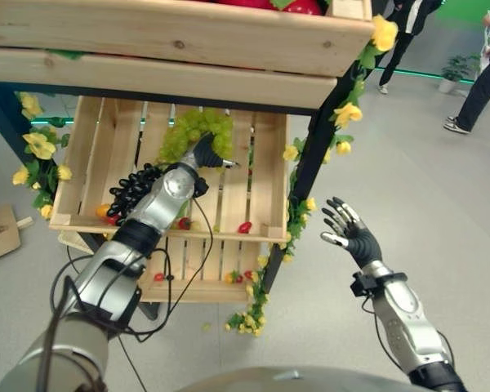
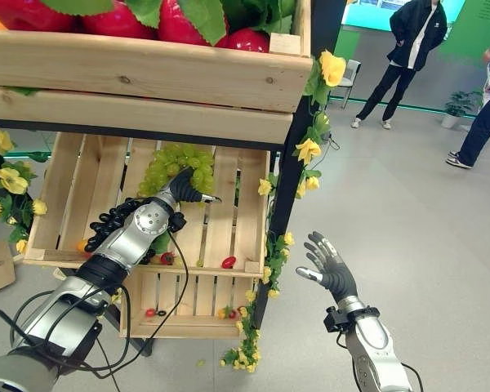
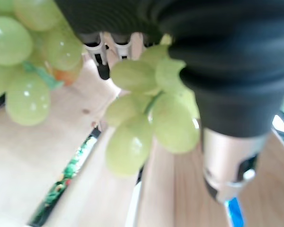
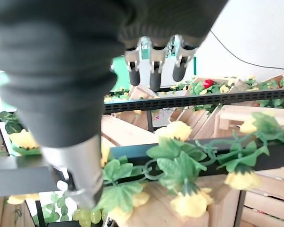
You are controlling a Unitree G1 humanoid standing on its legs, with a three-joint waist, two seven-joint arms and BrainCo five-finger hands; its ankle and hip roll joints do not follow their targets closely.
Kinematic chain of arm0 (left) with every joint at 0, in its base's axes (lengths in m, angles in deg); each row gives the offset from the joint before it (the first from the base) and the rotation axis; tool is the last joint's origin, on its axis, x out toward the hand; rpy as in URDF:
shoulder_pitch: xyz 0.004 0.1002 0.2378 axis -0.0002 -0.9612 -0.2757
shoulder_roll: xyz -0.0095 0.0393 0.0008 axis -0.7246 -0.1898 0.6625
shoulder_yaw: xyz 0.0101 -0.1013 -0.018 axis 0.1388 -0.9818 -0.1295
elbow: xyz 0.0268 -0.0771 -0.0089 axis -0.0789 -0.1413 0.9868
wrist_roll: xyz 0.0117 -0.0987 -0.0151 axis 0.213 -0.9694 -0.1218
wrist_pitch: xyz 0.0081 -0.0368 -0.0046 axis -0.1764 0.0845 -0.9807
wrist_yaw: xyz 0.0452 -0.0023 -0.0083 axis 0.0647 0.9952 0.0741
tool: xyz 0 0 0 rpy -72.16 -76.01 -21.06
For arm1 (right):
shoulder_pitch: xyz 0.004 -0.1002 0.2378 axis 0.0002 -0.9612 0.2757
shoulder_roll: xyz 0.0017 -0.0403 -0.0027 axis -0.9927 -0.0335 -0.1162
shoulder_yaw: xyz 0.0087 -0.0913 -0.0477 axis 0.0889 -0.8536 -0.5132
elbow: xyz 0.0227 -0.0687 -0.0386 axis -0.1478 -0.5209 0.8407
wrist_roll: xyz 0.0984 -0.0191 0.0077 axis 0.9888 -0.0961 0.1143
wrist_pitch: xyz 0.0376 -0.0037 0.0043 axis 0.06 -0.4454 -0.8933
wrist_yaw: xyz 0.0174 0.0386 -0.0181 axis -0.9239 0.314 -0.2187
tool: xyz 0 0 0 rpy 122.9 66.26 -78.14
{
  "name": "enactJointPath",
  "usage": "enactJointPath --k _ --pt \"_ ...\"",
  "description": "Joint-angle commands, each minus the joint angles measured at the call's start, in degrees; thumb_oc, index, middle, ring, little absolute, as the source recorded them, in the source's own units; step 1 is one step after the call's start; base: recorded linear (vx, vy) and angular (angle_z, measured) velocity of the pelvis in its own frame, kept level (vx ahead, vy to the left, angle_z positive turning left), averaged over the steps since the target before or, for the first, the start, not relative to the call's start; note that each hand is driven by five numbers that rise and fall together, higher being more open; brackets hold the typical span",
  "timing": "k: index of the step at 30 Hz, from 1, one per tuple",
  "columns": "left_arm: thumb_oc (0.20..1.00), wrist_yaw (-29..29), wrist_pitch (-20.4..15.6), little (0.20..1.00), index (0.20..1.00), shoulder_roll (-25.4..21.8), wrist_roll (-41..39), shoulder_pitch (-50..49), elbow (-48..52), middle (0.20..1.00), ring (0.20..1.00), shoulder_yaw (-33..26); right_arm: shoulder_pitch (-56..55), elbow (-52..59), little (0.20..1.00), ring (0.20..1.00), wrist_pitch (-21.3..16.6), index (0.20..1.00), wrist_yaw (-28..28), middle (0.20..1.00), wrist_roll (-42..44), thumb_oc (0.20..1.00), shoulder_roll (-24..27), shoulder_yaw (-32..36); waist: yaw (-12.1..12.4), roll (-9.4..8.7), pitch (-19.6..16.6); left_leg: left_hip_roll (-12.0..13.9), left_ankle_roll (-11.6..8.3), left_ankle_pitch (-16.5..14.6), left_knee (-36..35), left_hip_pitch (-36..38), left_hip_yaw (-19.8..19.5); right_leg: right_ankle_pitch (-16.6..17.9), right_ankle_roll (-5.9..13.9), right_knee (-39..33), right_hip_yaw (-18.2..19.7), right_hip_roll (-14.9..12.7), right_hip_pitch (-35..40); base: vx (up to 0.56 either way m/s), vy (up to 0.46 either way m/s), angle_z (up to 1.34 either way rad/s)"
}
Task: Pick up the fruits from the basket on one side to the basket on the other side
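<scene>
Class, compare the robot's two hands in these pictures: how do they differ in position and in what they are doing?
The left hand reaches into the wooden crate, among the green grapes; the right hand hangs in open air beside the stand. The left hand has grapes between its thumb and fingers in its wrist view; the right hand holds nothing, fingers spread. Both wear dark ribbed covers.

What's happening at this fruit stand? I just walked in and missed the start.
A humanoid robot is working at a wooden crate on a flower-trimmed stand. Its left hand reaches into the crate, fingers spread against a bunch of green grapes, with dark grapes beside its wrist. Its right hand hangs open beside the stand, holding nothing. A few small fruits lie in the crate.
</scene>
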Motion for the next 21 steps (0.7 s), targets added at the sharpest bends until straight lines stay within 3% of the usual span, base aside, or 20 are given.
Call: enactJointPath --k 1,2,8,14,21 --pt "1.000 -3.68 0.37 1.000 1.000 -2.80 7.92 10.58 -5.10 1.000 1.000 2.13 1.10 3.70 1.000 1.000 -1.74 1.000 0.62 1.000 0.23 1.000 2.23 5.31 2.72 1.00 0.25 0.04 0.49 -7.83 3.62 1.88 -0.69 -5.19 5.06 4.82 -2.24 -0.89 -0.63 -0.04 -0.005 0.06" --pt "1.000 -6.41 1.02 1.000 1.000 -3.37 13.95 11.72 -6.05 1.000 1.000 4.88 0.81 3.75 1.000 1.000 -1.56 1.000 1.09 1.000 0.07 1.000 2.35 5.12 3.05 0.98 0.55 -0.09 0.48 -7.78 3.74 1.60 -1.16 -5.31 5.04 4.93 -2.66 -0.87 -0.61 -0.04 -0.012 0.08" --pt "1.000 -10.71 0.65 1.000 1.000 -4.10 22.56 11.91 -6.53 1.000 1.000 9.07 0.33 3.75 1.000 1.000 -0.97 1.000 2.01 1.000 0.03 1.000 2.69 4.91 3.46 0.67 0.83 -0.11 0.55 -8.00 4.13 1.34 -1.66 -5.51 5.00 4.99 -3.20 -0.97 -0.42 -0.02 -0.010 0.10" --pt "1.000 -15.01 -1.51 1.000 1.000 -5.39 25.20 10.52 -3.50 1.000 1.000 11.67 0.33 3.50 1.000 1.000 -0.67 1.000 2.58 1.000 0.23 1.000 2.93 5.26 3.76 0.78 1.11 -0.09 0.50 -7.96 4.16 1.13 -1.84 -5.43 5.00 4.83 -3.53 -1.10 -0.40 -0.01 -0.002 0.04" --pt "1.000 -20.59 -5.01 1.000 1.000 -13.87 22.35 6.80 12.62 1.000 1.000 11.68 -0.33 3.52 1.000 1.000 -0.29 1.000 3.75 1.000 0.09 1.000 2.86 7.00 4.92 0.89 1.62 -0.24 0.60 -8.21 4.64 0.66 -2.43 -5.53 4.83 4.85 -3.96 -1.18 -0.42 0.00 -0.001 0.01"
